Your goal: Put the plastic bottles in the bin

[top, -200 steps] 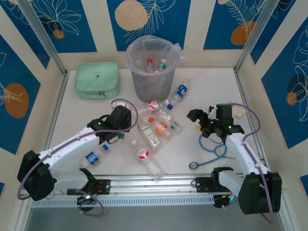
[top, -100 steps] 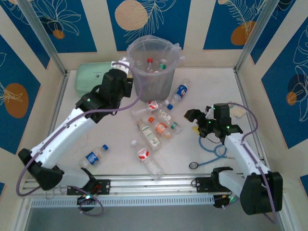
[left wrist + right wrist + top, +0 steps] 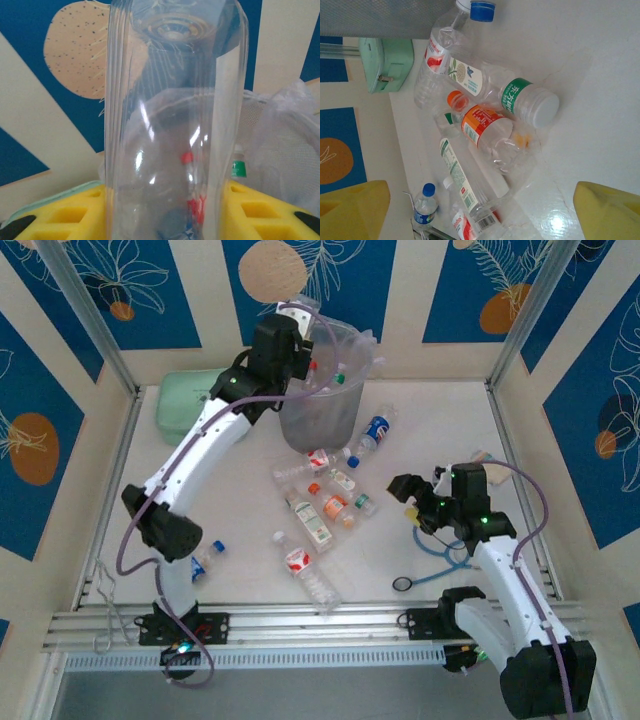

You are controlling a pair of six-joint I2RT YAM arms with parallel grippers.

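My left gripper (image 3: 290, 337) is raised at the near-left rim of the bin (image 3: 320, 418), shut on a clear plastic bottle (image 3: 175, 125) that stands upright between its yellow pads (image 3: 65, 215). Through that bottle I see the bagged bin with a red-capped bottle (image 3: 312, 366) and a green-labelled one (image 3: 238, 167) inside. Several bottles (image 3: 330, 495) lie clustered mid-table, among them an orange-labelled one (image 3: 490, 130) and a green-labelled white-capped one (image 3: 525, 97). My right gripper (image 3: 408, 490) hovers open just right of that cluster, its fingers (image 3: 355, 210) wide apart with nothing between them.
A mint-green zip case (image 3: 185, 405) sits left of the bin. A blue stethoscope (image 3: 440, 550) lies under my right arm. A blue-labelled bottle (image 3: 375, 430) lies right of the bin, a red-labelled one (image 3: 300, 560) nearer the front, and a small blue-capped one (image 3: 205, 560) by my left arm.
My left arm has swung from low over the front-left table up and back to the bin's rim, carrying the clear bottle. My right gripper has drifted slightly nearer.
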